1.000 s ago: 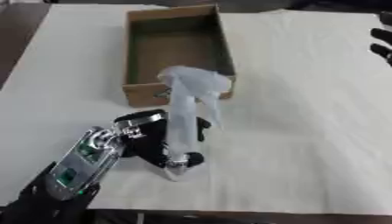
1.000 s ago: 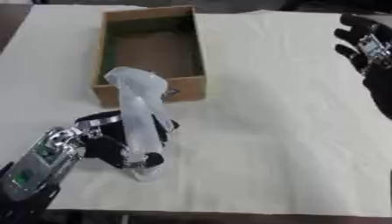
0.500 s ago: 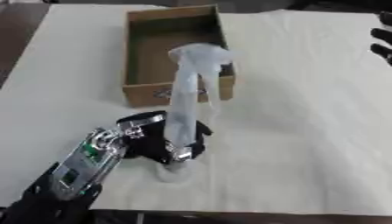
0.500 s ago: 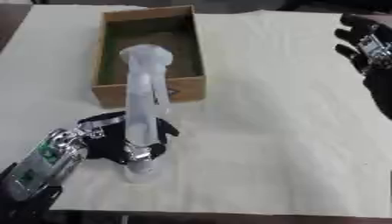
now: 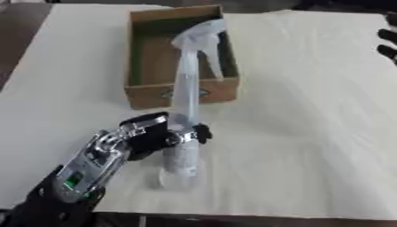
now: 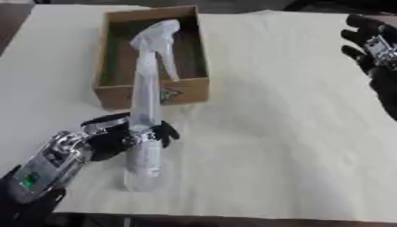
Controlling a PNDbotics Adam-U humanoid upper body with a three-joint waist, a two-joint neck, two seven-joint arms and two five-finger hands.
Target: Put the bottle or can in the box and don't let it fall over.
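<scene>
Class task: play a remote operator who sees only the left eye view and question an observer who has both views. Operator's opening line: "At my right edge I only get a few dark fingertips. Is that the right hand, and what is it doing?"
Observer: Yes. The right eye view shows more of the right hand, fingers spread, idle above the table, holding nothing.
Operator: Is it near the box?
Observer: No. It sits at the far right edge, well apart from the cardboard box.
Operator: And the bottle?
Observer: The left hand is curled round the clear spray bottle, whose base shows below the fingers, in front of the box.
</scene>
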